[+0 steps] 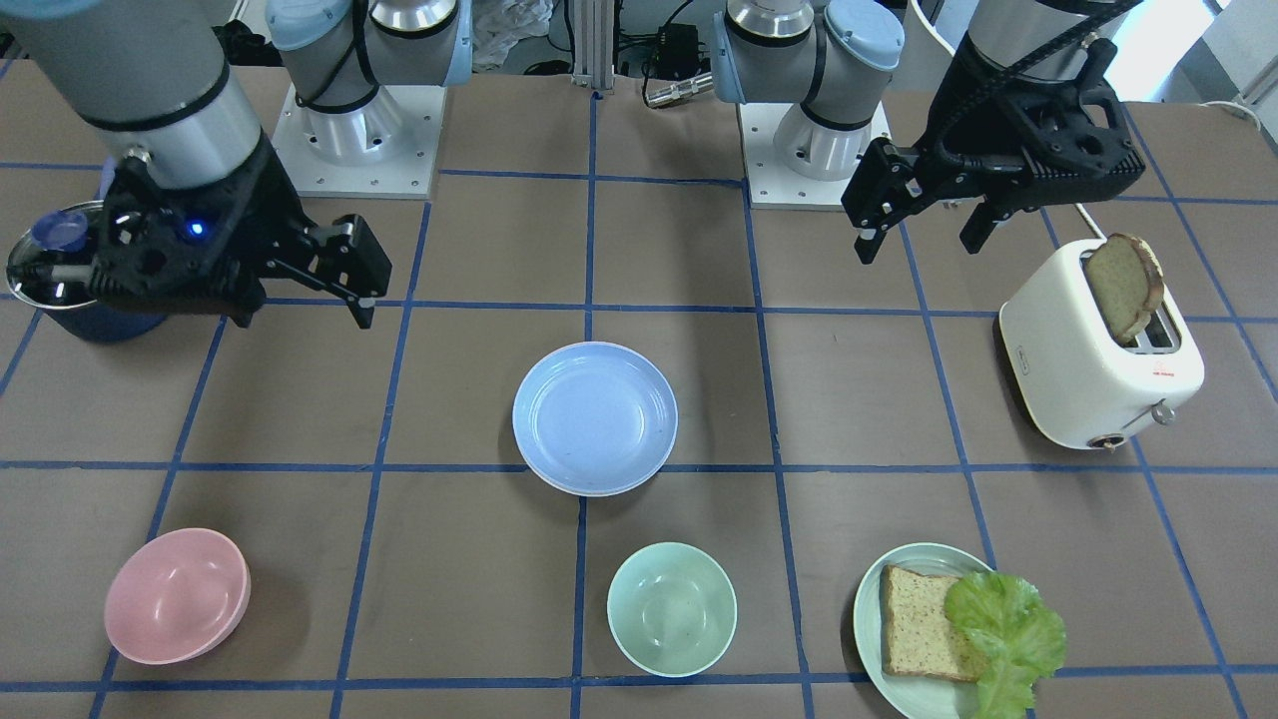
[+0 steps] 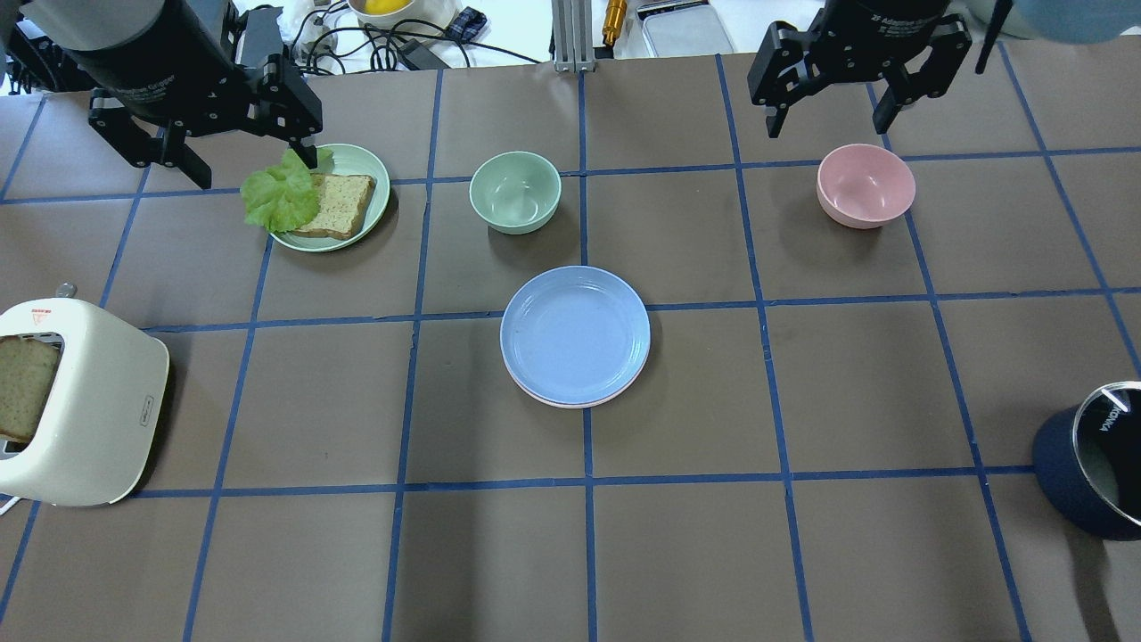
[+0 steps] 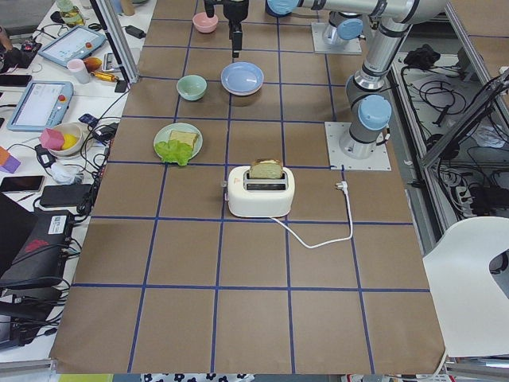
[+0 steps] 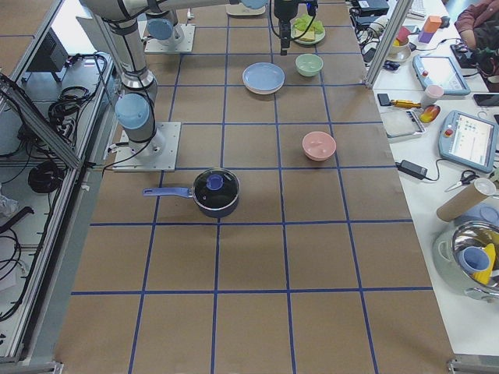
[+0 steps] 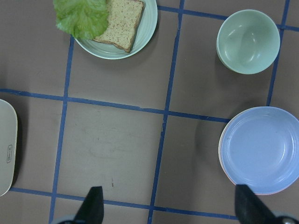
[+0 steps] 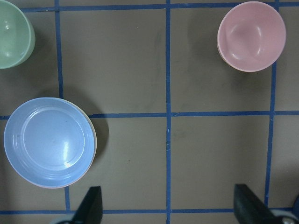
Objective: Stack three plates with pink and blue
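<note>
The light blue plate (image 2: 575,334) lies at the table's middle, on top of a stack. A thin pale pink rim (image 2: 560,402) shows under its near edge. A whitish rim (image 1: 597,492) shows below it in the front view; the lower plates are otherwise hidden. The stack also shows in the left wrist view (image 5: 261,149) and the right wrist view (image 6: 49,140). My left gripper (image 2: 251,165) hangs open and empty above bare table between the toaster and the stack. My right gripper (image 2: 827,123) hangs open and empty above bare table, nearer than the pink bowl.
A mint plate (image 2: 361,165) with bread and lettuce is at the far left. A mint bowl (image 2: 515,191) and a pink bowl (image 2: 866,185) stand beyond the stack. A white toaster (image 2: 76,401) with bread is at the left edge, and a dark lidded pot (image 2: 1092,468) at the right edge.
</note>
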{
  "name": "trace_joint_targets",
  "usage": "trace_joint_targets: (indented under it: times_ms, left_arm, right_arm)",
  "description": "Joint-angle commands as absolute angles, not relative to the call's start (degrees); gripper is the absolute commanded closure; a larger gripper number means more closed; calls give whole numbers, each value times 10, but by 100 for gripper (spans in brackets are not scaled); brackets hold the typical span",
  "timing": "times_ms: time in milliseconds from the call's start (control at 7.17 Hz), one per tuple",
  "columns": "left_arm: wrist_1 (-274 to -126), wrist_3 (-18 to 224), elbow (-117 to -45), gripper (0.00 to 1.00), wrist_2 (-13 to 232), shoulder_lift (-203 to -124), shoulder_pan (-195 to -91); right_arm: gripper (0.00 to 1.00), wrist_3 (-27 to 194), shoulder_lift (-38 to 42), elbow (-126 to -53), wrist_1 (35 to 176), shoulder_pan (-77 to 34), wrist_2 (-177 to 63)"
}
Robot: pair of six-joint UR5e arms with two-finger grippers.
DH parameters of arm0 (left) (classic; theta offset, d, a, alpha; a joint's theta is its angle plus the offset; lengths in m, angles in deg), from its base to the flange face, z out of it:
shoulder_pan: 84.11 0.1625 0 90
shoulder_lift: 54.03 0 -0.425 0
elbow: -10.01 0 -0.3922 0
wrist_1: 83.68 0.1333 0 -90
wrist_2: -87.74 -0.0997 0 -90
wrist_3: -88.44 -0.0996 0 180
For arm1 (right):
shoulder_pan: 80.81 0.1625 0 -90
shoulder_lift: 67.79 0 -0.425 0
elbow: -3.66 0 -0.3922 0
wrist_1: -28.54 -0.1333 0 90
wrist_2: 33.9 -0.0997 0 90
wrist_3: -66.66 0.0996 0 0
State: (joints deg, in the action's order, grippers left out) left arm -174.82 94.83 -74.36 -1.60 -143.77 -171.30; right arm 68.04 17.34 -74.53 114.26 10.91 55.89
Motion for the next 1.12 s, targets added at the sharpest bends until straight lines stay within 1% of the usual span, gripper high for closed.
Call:
trace_joint_targets:
  times_ms: [0, 279, 418, 558, 976]
  left_arm:
    - [-1748, 949, -744, 0, -16, -1438, -1713]
    - [-1748, 947, -744, 0, -16, -1437, -1713]
    - [-1748, 947, -744, 0, -14, -1438, -1713]
    - [-1748, 947, -744, 0, -14, -1439, -1713]
    - [-1747, 947, -743, 0, -14, -1439, -1713]
  right_arm:
    - [3, 653, 196, -747, 1116, 108, 562]
    - [3, 652, 219, -791, 1116, 109, 561]
    - [0, 653, 238, -824, 1125, 109, 560]
    - [0, 650, 243, -836, 1125, 109, 557]
    - [0, 652, 244, -832, 1124, 110, 552]
